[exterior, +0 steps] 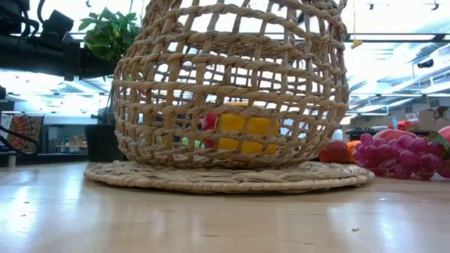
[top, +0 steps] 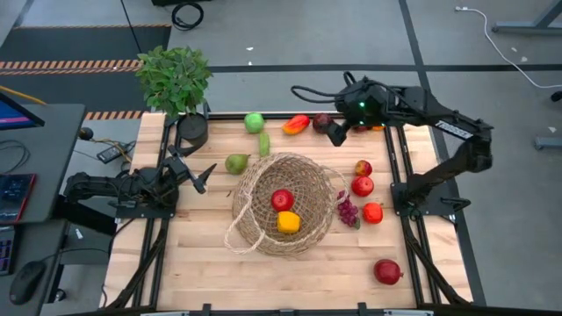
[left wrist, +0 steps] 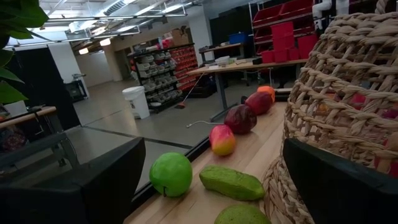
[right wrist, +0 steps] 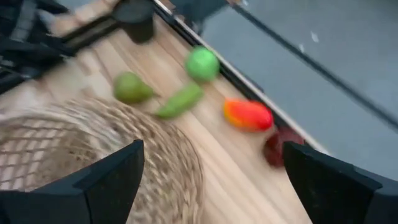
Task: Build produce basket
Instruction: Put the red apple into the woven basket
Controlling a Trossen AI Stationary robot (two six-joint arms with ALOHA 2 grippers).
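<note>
The tan wicker basket [top: 283, 204] stands on its base mid-table, holding a red apple [top: 282, 199] and a yellow pepper [top: 288, 222]. Its loop handle [top: 237, 235] lies toward the near left. My left gripper [top: 204, 177] is open and empty, left of the basket and beside the green pear [top: 236, 163]. My right gripper [top: 336, 133] is open and empty at the far edge. It hovers by a dark red fruit [top: 322, 121] and a red-orange mango [top: 297, 124]. In the right wrist view [right wrist: 211, 186] nothing lies between its fingers.
A green apple [top: 254, 122] and a green pod [top: 264, 144] lie at the far edge. Red fruits [top: 362, 185], purple grapes [top: 348, 211] and a pomegranate [top: 387, 271] lie right of the basket. A potted plant [top: 174, 77] stands at the far left corner.
</note>
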